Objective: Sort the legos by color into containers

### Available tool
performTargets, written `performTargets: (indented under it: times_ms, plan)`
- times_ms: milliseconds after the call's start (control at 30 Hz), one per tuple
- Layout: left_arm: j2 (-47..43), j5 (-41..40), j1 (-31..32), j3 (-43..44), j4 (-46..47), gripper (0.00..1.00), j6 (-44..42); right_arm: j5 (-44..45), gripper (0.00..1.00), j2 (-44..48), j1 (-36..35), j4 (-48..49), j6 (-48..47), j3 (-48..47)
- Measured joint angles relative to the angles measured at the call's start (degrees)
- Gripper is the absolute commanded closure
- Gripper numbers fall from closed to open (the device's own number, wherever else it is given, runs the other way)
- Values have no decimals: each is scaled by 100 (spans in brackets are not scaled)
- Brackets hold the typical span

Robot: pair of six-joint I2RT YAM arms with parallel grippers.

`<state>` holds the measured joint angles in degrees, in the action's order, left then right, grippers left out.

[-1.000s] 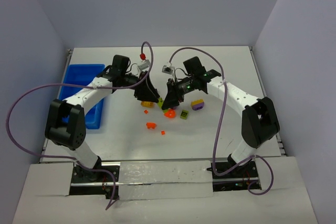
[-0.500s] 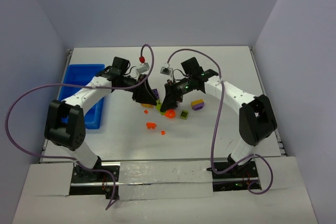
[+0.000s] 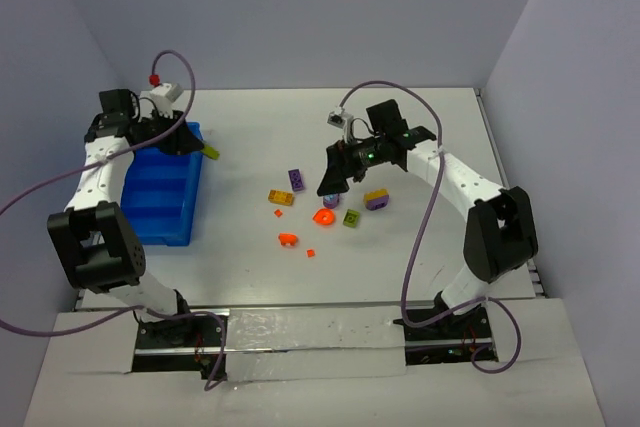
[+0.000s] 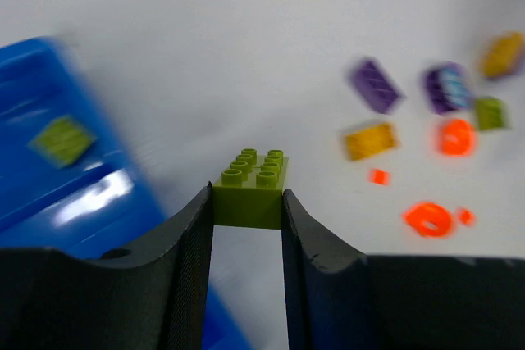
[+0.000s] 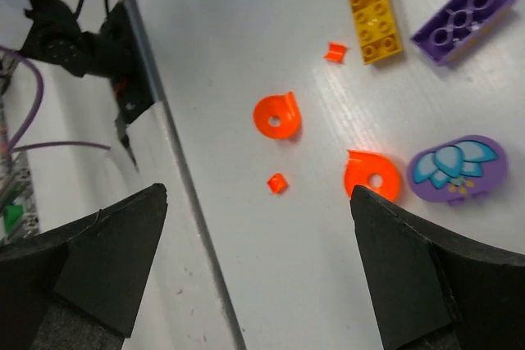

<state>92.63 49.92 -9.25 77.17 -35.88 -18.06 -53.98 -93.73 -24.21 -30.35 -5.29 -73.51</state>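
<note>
My left gripper [image 4: 248,194] is shut on an olive-green lego brick [image 4: 250,190], studs up. In the top view that gripper [image 3: 200,145] hangs at the right rim of the blue tray [image 3: 150,197], at the table's far left. An olive piece [image 4: 61,139] lies in one of the tray's compartments [image 4: 49,194]. My right gripper [image 5: 258,227] stands wide open above the table with nothing between its fingers. Near it lie two round orange pieces [image 5: 276,115] [image 5: 373,176], a purple oval [image 5: 456,168], a yellow brick [image 5: 376,22] and a purple brick [image 5: 466,15].
More legos are scattered mid-table: a purple brick [image 3: 297,179], a yellow one [image 3: 281,197], orange bits [image 3: 288,239] [image 3: 311,252], a green piece [image 3: 351,217] and a purple-and-yellow one [image 3: 377,199]. Purple cables loop over both arms. Walls close in the table on three sides.
My left arm has swung from the middle pile over to the blue tray, carrying the olive-green brick. My right gripper has gone from partly open to wide open and drawn back a little.
</note>
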Motion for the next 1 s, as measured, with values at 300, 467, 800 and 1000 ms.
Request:
performTargets:
  times_ms: [300, 467, 800, 1000]
  plan:
    - [165, -2847, -557, 411, 913, 100, 810, 709, 0, 452, 337, 154, 3, 195]
    - [660, -3574, -597, 680, 1251, 87, 1044, 939, 0, 457, 448, 197, 18, 332]
    - [1444, -4071, -551, 935, 1504, 38, 1161, 1306, 0, 471, 589, 214, -33, 371]
    - [1262, -3752, -436, 793, 1716, 15, 1037, 1393, 0, 585, 875, 204, -56, 582]
